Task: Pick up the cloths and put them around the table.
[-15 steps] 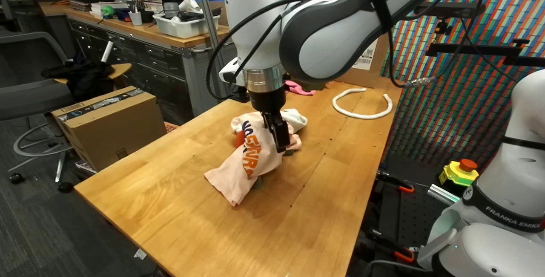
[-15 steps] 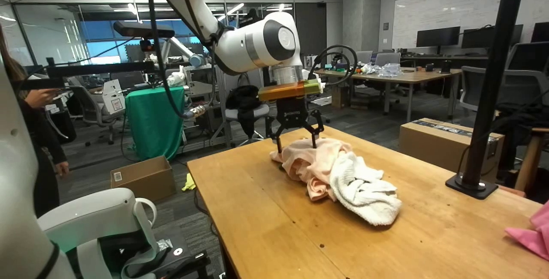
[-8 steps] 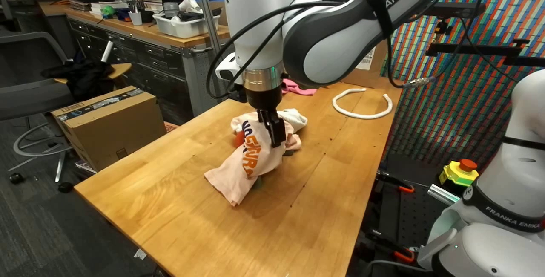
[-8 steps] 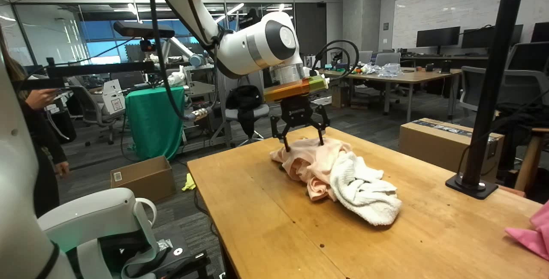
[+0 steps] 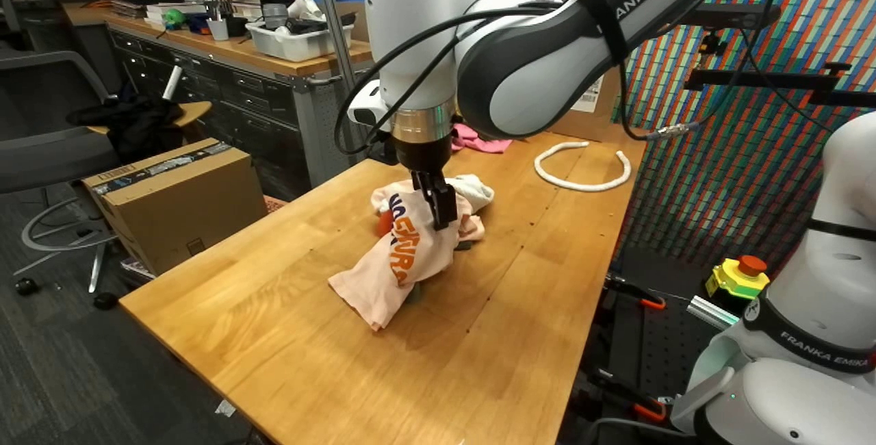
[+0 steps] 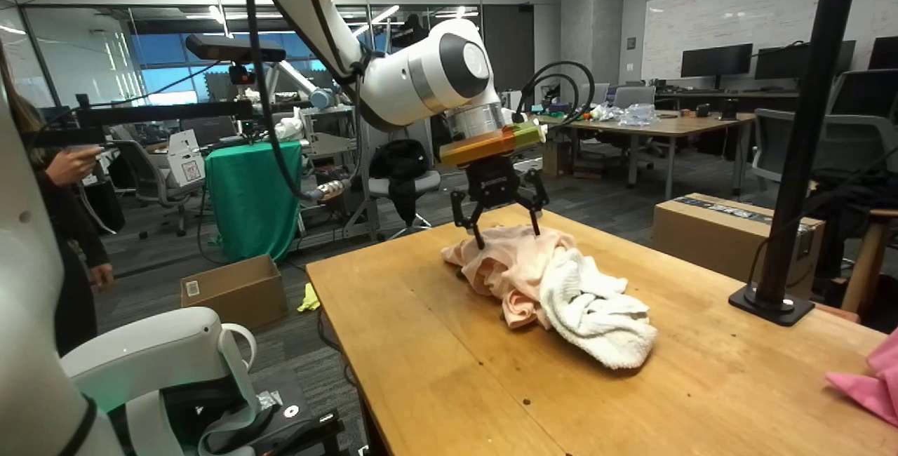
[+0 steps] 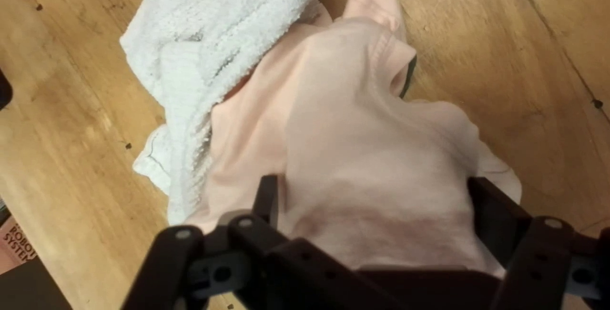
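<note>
Holding the gripper (image 6: 509, 239) spread wide, pinching nothing, over the cream-pink printed cloth (image 5: 421, 260) bunched on the wooden table (image 5: 308, 363); hard to judge whether touching. Probably straddling top folds to gather slack fabric, likely favouring that cloth first for lying over parts of the red cloth (image 5: 384, 224), near ten o'clock in an exterior view, and the dark green cloth (image 5: 413, 293), at six. Mind the white terry cloth (image 7: 205, 43), touching at ten o'clock in the wrist view, perhaps liable to drag along. Farther off in an exterior view, note the pink cloth (image 6: 873, 382) at four o'clock and, possibly obstructing, the black pole (image 6: 800, 161) at three.
</note>
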